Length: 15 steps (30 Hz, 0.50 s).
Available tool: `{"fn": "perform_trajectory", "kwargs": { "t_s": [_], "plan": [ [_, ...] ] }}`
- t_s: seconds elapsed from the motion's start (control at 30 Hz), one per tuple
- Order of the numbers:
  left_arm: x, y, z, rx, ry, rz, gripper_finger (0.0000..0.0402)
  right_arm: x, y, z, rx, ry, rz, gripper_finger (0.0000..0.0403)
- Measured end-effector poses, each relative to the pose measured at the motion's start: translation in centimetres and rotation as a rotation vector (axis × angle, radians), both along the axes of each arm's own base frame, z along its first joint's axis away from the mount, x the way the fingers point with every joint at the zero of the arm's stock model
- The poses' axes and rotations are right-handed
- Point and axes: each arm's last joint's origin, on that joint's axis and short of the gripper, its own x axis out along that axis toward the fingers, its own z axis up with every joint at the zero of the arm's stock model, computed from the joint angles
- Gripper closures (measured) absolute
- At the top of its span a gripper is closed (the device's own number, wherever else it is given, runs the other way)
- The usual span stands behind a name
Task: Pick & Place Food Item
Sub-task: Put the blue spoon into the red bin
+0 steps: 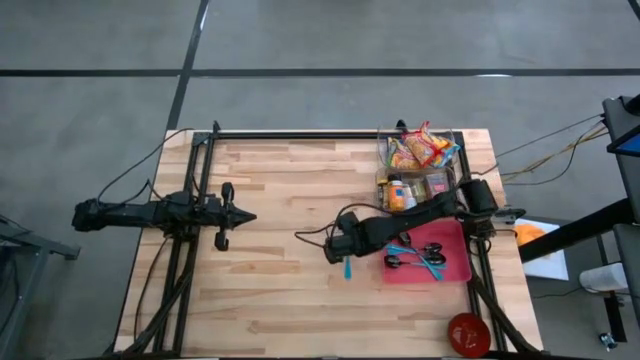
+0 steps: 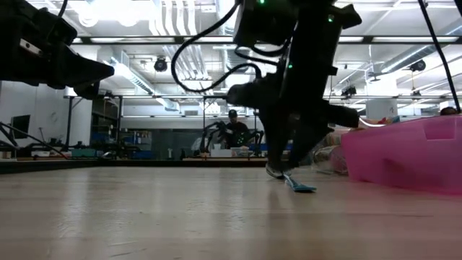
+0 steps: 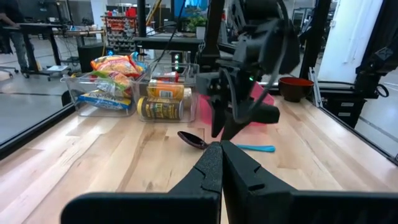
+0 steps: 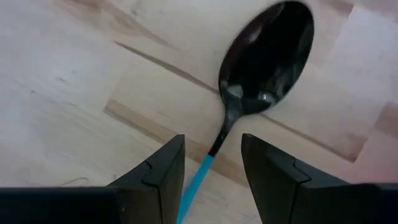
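R gripper (image 4: 211,171) sits directly over the spoon (image 4: 261,74), fingers spread w/ a gap, straddling the blue handle where it meets the dark neck; not pinching yet, as far as the right wrist view shows. Spoon lies flat on bare tabletop (image 1: 280,200), just beside the pink tray (image 1: 460,268), outside it. Long axis: in the high view the blue handle end pokes out from under the gripper twd the near edge, bowl hidden beneath it. Finger gap runs across the handle, so alignment looks right for a straight drop + close. L gripper (image 1: 240,216) parked well apart on the far side of the tabletop, fingers pressed together; R arm clearly nearer. Spoon isn't food; snack bins (image 1: 420,160) untouched.
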Motion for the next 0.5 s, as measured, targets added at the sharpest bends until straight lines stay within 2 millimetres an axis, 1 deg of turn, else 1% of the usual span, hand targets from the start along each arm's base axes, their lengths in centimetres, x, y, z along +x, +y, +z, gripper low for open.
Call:
{"fn": "perform_trajectory", "kwargs": {
  "t_s": [0.1, 0.23, 0.3, 0.5],
  "plan": [
    [0.0, 0.0, 0.0, 0.000, 0.002, 0.000, 0.0401, -0.1, 0.2, -0.8, 0.000, 0.032, -0.036, 0.0248],
    [0.0, 0.0, 0.0, 0.000, 0.005, 0.000, 0.0401, -0.2, 0.1, -1.3, -0.034, 0.025, -0.086, 0.0248],
    [0.0, 0.0, 0.0, 0.000, 0.006, 0.000, 0.0401, -0.2, 0.0, -1.4, -0.064, 0.025, -0.097, 0.0248],
    [0.0, 0.0, 0.0, 0.000, 0.006, 0.000, 0.0401, -0.1, 0.0, -1.9, -0.085, 0.030, -0.106, 0.0248]
  ]
}}
